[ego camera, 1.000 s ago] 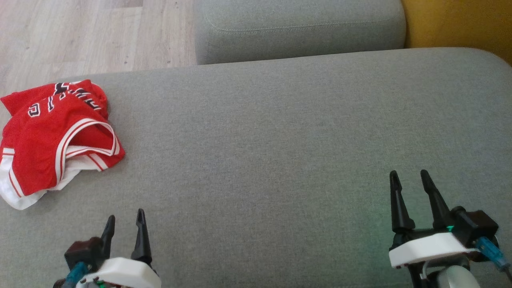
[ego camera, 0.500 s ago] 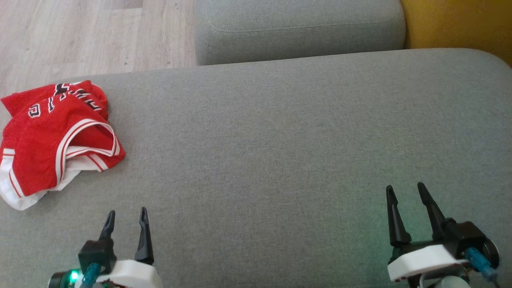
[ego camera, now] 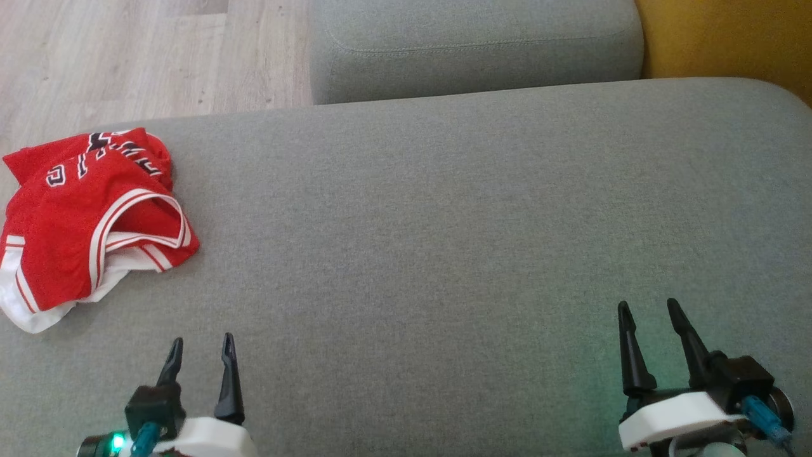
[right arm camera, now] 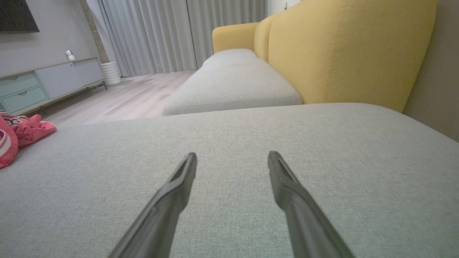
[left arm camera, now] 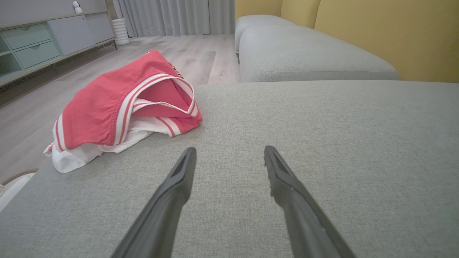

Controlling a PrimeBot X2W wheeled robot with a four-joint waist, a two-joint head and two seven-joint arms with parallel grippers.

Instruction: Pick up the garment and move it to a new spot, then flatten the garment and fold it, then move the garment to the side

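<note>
Nearest, at the bottom of the head view, the left tool [ego camera: 202, 341] and the right tool [ego camera: 648, 304] are seen low over the near part of the grey sofa seat [ego camera: 444, 222], with the fingers pointed away. Both are spread wide and nothing is held by either; bare upholstery is seen through each gap in the wrist views. They are set well apart, one towards each side. This is judged a ready stance that leaves the middle of the seat free for cloth to be laid out and flattened.

Farther off on the left lies the garment [ego camera: 82, 222], a red jersey with white trim and dark lettering. It is heaped at the seat's left edge, and its white hem seems to hang slightly over that edge. It is near the left tool but is not touched by it. Because the layers are bunched on one another, the pick-up is judged not yet begun, and the left tool is the better placed for it. A pinch on a raised fold is called for, since such soft cloth is likely to sag.

Beyond the seat, a second cushion [ego camera: 476, 51] is seen, with wooden floor [ego camera: 127, 57] at the far left and a yellow backrest [ego camera: 729, 38] at the far right.
</note>
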